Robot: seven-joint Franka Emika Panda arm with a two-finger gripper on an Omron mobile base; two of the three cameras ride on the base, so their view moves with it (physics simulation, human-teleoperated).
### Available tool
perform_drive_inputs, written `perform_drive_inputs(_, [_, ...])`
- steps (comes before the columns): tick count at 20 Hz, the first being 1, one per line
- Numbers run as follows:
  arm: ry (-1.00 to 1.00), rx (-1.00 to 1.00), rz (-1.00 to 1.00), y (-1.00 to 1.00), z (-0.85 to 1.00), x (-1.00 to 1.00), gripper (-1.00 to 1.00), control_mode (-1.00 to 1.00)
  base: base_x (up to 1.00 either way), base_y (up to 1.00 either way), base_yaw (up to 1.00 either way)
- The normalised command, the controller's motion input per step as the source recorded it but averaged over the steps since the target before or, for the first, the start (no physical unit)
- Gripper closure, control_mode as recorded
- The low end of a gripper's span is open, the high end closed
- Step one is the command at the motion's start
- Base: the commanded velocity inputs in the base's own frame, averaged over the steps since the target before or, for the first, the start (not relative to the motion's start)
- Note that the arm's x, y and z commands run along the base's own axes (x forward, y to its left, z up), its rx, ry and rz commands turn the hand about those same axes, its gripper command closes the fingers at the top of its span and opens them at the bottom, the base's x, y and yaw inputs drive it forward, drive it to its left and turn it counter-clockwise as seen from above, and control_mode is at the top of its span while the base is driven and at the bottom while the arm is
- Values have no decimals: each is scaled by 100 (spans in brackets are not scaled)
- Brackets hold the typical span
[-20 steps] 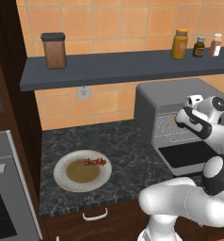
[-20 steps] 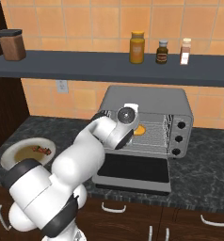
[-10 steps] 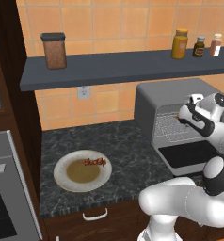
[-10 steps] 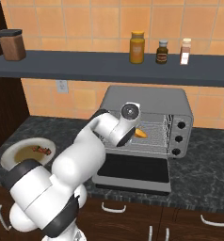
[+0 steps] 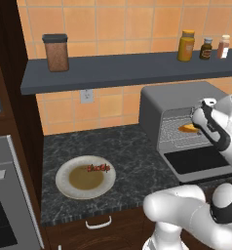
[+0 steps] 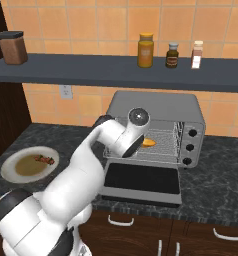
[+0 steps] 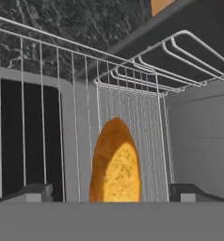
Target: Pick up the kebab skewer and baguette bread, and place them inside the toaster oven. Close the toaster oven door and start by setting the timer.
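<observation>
- The hand view looks along the wire rack (image 7: 132,94) inside the toaster oven (image 6: 158,107): the baguette bread (image 7: 116,162) lies on the wires, between the two dark fingertips (image 7: 34,192) of the gripper (image 7: 115,194), which stand wide apart on either side of the loaf and do not press it. The gripper is open and holds nothing.
- Both base views show what the hand view cannot: the whole grey toaster oven stands on the dark stone counter (image 5: 132,156) toward its right end, against the tiled wall, with the toaster oven door (image 6: 141,181) folded down flat in front of it.
- In the right base view the bread shows as an orange tip on the rack just right of the white wrist; the arm crosses in front of the left half of the oven mouth and hides the rest of the loaf. Three knobs (image 6: 190,147) run down the oven's right side.
- In the left base view the loaf lies on the rack just left of the wrist.
- The kebab skewer (image 5: 98,168) lies on the upper right part of a round plate (image 5: 69,188) near the counter's front left edge, well apart from the oven.
- On the grey shelf (image 5: 127,68) above: a brown canister (image 5: 56,52) at the left end, three small bottles (image 5: 204,46) at the right end.
- A wall socket (image 5: 86,95) sits below the shelf.
</observation>
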Motion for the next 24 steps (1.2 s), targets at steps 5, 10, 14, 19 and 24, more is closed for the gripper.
perform_drive_inputs(5, [3,0,-15,70,26,-41,-100,-100,0,0,0])
perform_drive_inputs(10, [1,5,-29,77,13,-32,-100,-100,0,0,0])
perform_drive_inputs(14, [0,9,-29,68,0,-19,-100,-100,0,0,0])
perform_drive_inputs(19, [0,2,-3,62,0,15,-100,-100,0,0,0])
perform_drive_inputs(24, [6,0,0,67,-3,36,-100,-100,0,0,0])
